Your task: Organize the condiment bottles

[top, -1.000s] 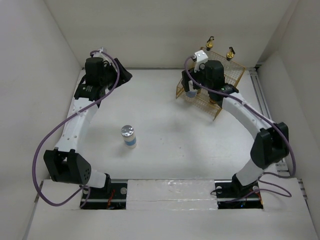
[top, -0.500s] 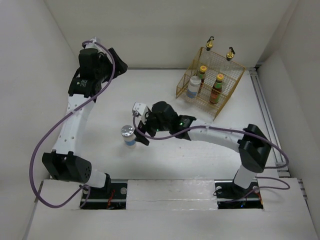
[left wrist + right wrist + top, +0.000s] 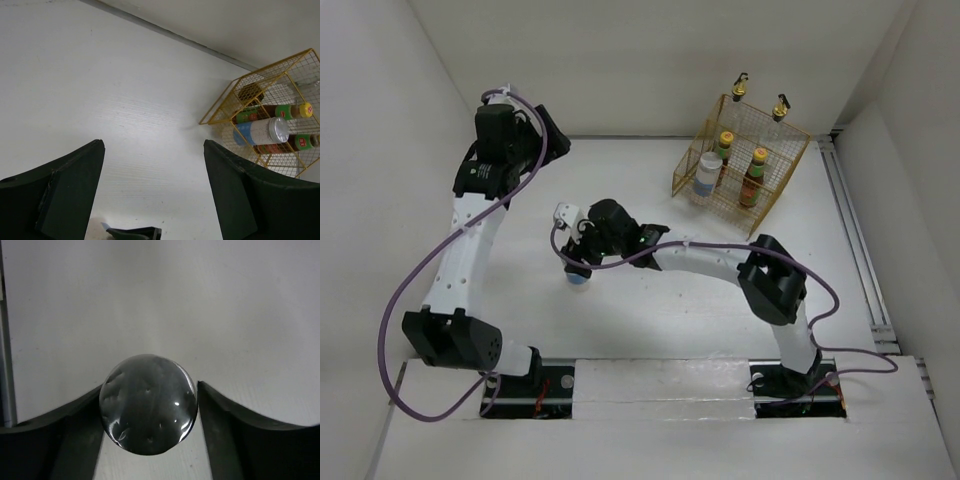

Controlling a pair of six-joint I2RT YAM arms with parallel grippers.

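Right wrist: jar (image 3: 148, 404) inside parted right tool (image 3: 150, 412); top external hides lid (image 3: 145, 385).

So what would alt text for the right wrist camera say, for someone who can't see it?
A jar's round silver lid, seen from straight above, sits between the two dark fingers of the right claw over a white table. Whether they grip it is unclear.
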